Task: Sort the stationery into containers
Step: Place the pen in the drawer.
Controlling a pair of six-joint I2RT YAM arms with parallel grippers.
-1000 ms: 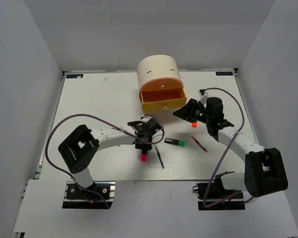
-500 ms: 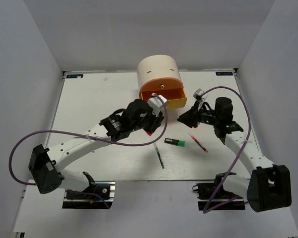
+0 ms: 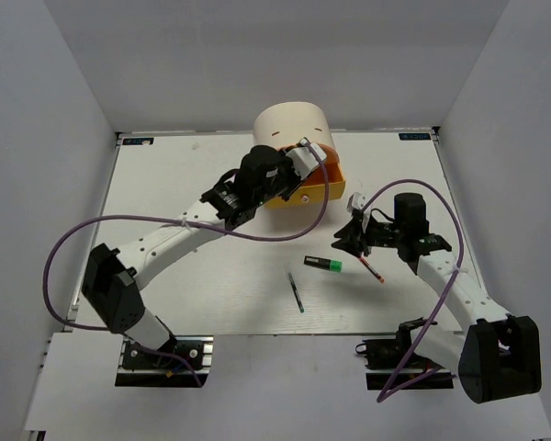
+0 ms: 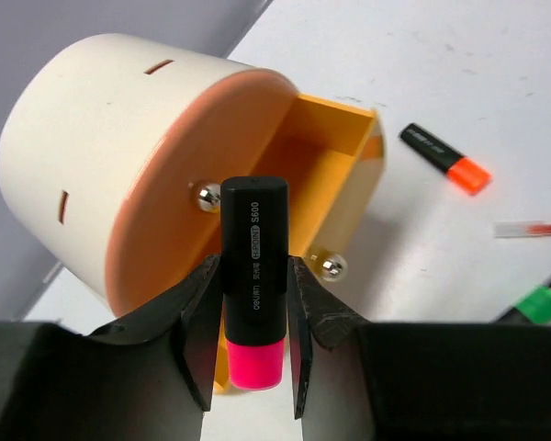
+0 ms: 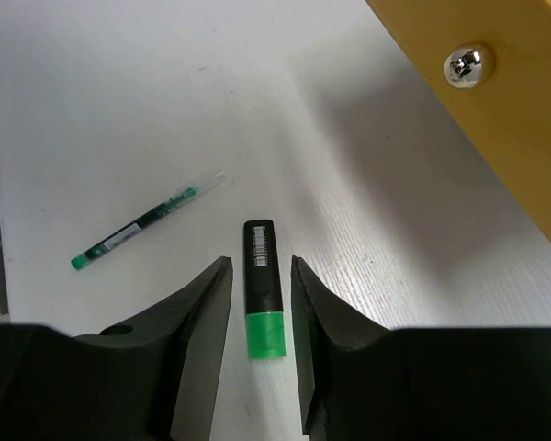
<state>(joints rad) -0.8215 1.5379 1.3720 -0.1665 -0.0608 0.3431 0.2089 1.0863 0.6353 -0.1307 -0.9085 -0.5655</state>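
The left gripper (image 4: 253, 276) is clenched on a black marker with a pink end (image 4: 254, 225) and holds it in the air, close to the open yellow lower drawer (image 4: 323, 175) of the cream round-topped cabinet (image 3: 292, 124). The right gripper (image 5: 260, 266) hovers with its fingers spread, well above and away from a black marker with a green end (image 5: 263, 308) that lies on the white table (image 3: 184, 184). A thin dark pen (image 5: 142, 222) lies near it, apart.
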